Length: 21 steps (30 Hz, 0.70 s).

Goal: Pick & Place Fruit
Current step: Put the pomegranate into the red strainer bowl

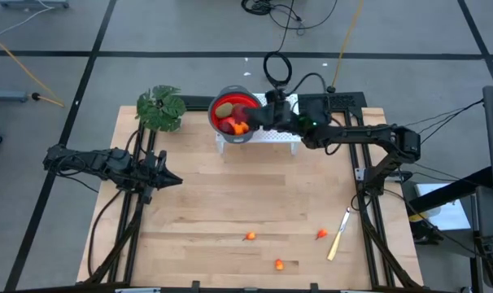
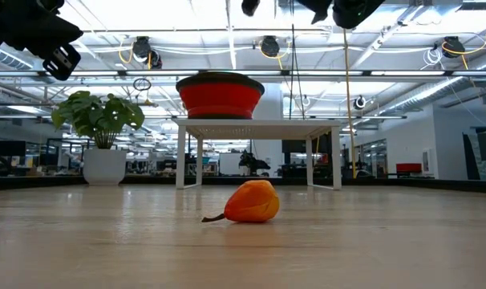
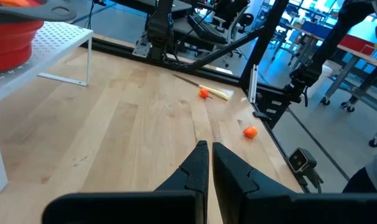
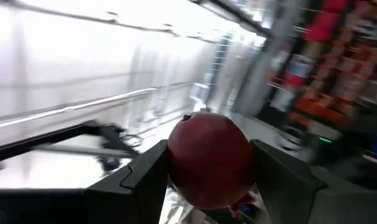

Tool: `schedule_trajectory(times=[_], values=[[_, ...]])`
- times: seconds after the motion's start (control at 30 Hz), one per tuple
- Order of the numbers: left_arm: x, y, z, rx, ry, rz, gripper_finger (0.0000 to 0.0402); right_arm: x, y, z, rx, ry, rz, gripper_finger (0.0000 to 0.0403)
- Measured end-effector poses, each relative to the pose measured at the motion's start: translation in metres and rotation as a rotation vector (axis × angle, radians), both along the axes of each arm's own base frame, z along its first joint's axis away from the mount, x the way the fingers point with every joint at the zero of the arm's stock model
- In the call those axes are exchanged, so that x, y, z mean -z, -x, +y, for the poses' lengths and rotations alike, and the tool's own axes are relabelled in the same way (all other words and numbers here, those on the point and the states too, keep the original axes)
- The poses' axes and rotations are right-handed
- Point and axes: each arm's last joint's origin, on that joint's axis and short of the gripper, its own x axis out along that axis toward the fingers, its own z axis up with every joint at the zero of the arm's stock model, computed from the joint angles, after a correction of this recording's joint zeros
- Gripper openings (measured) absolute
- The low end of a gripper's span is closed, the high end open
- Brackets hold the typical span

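Right claw (image 4: 207, 180) grips a dark red fruit (image 4: 208, 158) over the red bowl (image 1: 234, 114), positioned for dropping; left claw (image 3: 206, 163) waits closed, empty.

red bowl (image 1: 235, 107), dark red fruit (image 4: 208, 158), green plant (image 1: 161, 107)

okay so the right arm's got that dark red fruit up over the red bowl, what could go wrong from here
1. The right gripper holds the dark red fruit over the red bowl; released off-centre, it might bounce off the fruit already inside or miss the rim.
2. The bowl sits on a small white rack, so a nudge from the arm could shift or tip it.
3. Three small fruits still lie near the knife, which a later grasp might bump.
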Motion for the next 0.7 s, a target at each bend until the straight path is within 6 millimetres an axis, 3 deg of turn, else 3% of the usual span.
schedule_trajectory(times=[0.13,0.37,0.57,0.7], values=[[0.0,0.0,0.0,0.0,0.0,0.0,0.0019,-0.009,0.007,0.002,-0.02,0.039,-0.115,0.0208],[0.0,0.0,0.0,-0.008,-0.001,-0.001,0.0019,-0.013,0.01,0.003,-0.065,-0.006,-0.155,0.0196],[0.0,0.0,0.0,-0.008,-0.001,0.0,0.0019,-0.012,0.009,0.003,-0.056,0.002,-0.139,0.0201],[0.0,0.0,0.0,-0.007,-0.002,0.0,0.0019,-0.002,0.001,0.002,-0.025,0.104,-0.021,0.0202]])
